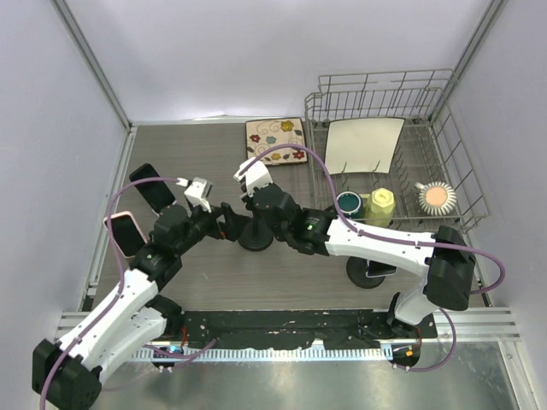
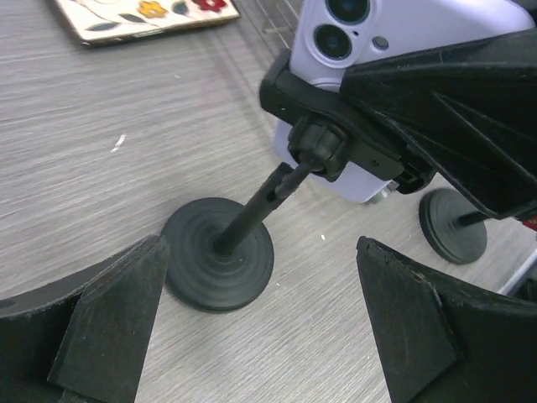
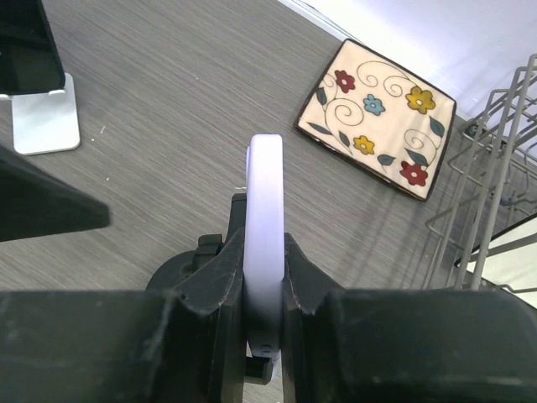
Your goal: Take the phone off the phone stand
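Spreading beneath pale lilac walls [image 1: 256,51], the grey wood-grain table [image 1: 188,154] carries a flowered tile [image 1: 275,135] and a wire dish rack [image 1: 461,171] at the back. The right gripper [image 3: 265,277] is clamped on the faces of the lilac phone [image 3: 265,193], which sits in the black phone stand [image 2: 220,264] mid-table. The left gripper [image 2: 260,315] gapes wide, its fingers well above the stand's base

Overhead plus wrist close-ups, shared phone stand [image 2: 200,270]
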Robot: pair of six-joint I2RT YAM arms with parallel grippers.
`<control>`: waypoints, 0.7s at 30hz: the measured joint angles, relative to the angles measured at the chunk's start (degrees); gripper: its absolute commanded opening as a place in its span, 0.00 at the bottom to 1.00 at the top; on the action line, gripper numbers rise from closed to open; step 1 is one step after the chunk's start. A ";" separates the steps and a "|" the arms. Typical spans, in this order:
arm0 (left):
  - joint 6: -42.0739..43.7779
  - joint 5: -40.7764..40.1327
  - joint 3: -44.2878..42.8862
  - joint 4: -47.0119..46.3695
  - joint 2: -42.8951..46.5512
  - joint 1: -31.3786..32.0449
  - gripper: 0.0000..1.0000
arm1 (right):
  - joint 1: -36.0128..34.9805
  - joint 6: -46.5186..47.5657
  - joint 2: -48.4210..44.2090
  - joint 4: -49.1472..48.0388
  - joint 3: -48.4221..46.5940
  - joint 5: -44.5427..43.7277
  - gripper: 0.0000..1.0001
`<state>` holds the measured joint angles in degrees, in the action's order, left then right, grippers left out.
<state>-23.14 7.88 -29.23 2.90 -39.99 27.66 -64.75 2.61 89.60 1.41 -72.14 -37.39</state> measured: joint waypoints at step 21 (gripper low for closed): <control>13.35 11.72 -1.51 -15.19 -16.68 0.09 0.46 | 0.17 1.33 -1.75 -5.79 4.24 6.45 0.01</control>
<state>-9.78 19.59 -30.74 -12.29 -56.66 27.75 -64.58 3.95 87.85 -4.38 -67.90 -30.94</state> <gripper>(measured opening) 0.523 0.209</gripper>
